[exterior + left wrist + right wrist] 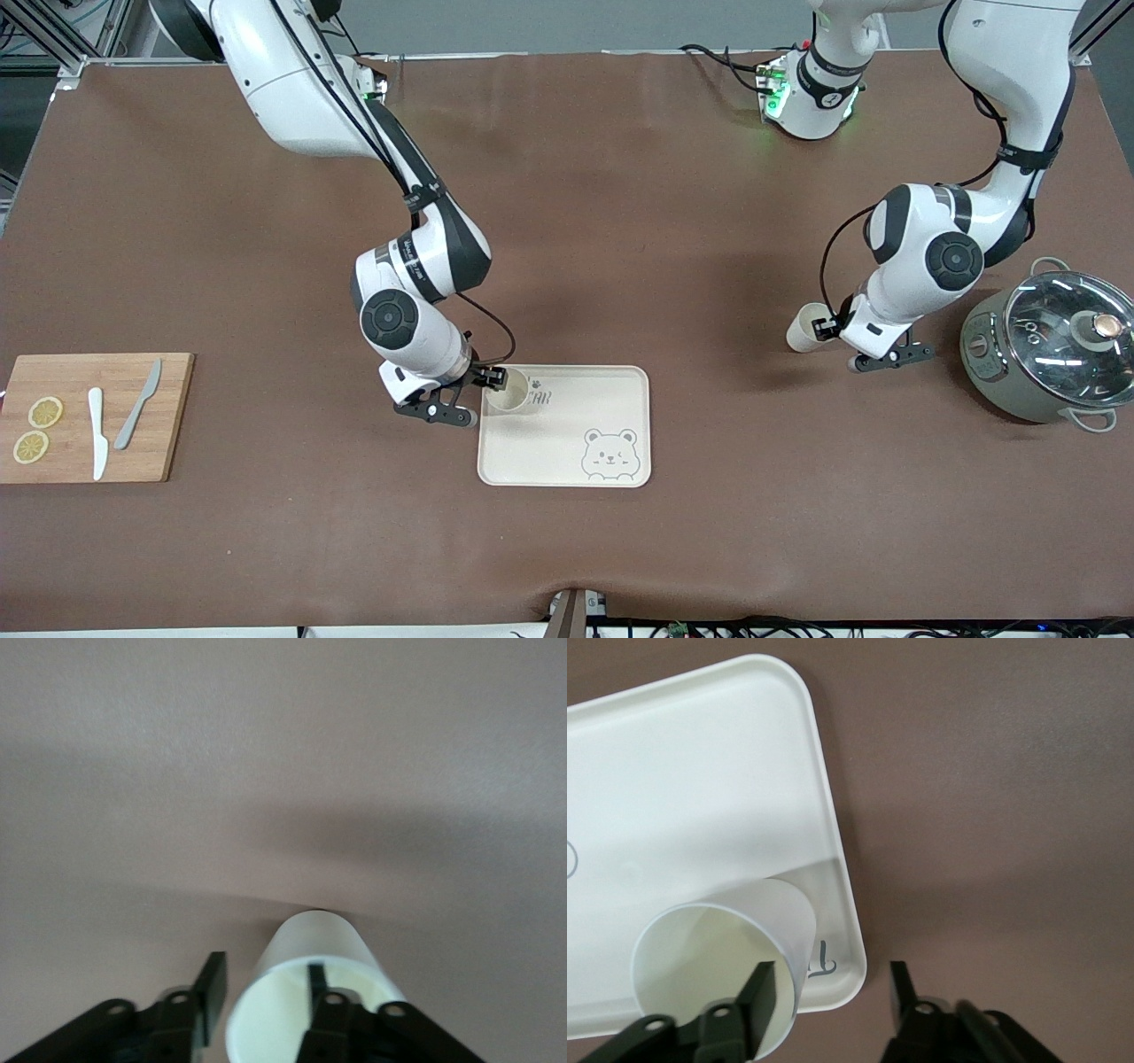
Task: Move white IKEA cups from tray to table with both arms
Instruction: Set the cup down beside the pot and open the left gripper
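The right hand (493, 379) is straddling the wall of the cup on the tray (507, 395), one finger inside and one outside, jaws apart and not yet pinching; a rim pinch suits a handleless tumbler. This cup is sitting in the tray (567, 447) corner, low in the frame's middle. The left hand (828, 330) is straddling the second cup (803, 328) on the bench (620, 221) near the pot (1045, 354), its outer finger clear of the wall, probably letting go.

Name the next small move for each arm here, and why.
Probably the right hand should close: one finger is inside the cup on the tray, one outside, gap open. The left hand, open around the other cup on the table, should withdraw.
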You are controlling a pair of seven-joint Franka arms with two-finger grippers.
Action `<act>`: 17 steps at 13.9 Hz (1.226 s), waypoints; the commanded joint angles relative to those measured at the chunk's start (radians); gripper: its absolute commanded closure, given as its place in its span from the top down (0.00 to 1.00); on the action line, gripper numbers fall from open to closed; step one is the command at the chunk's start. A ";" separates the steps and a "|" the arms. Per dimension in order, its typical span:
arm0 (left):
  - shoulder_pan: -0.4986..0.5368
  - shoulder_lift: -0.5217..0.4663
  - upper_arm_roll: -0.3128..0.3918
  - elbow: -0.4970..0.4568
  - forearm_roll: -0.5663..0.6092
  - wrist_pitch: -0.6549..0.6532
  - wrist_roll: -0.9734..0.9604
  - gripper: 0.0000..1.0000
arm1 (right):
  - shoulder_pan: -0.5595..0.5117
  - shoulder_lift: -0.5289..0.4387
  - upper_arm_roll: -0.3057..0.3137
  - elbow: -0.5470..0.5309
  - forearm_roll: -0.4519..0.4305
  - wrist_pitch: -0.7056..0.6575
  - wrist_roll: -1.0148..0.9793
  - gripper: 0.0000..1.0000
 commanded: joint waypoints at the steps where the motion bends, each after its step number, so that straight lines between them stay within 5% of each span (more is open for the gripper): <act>1: 0.011 -0.061 -0.009 0.001 0.017 -0.036 0.003 1.00 | 0.015 0.018 -0.006 0.028 0.003 0.007 0.025 0.16; 6: 0.009 -0.140 -0.011 0.127 0.015 -0.222 0.009 1.00 | 0.016 0.023 -0.006 0.028 0.003 0.010 0.025 0.00; 12: 0.006 -0.176 -0.014 0.397 0.017 -0.524 0.011 1.00 | 0.027 0.009 -0.008 0.086 0.003 -0.012 0.086 0.00; 17: 0.005 -0.177 -0.025 0.595 0.003 -0.753 0.100 1.00 | -0.006 -0.060 -0.027 0.074 -0.004 -0.159 0.094 0.00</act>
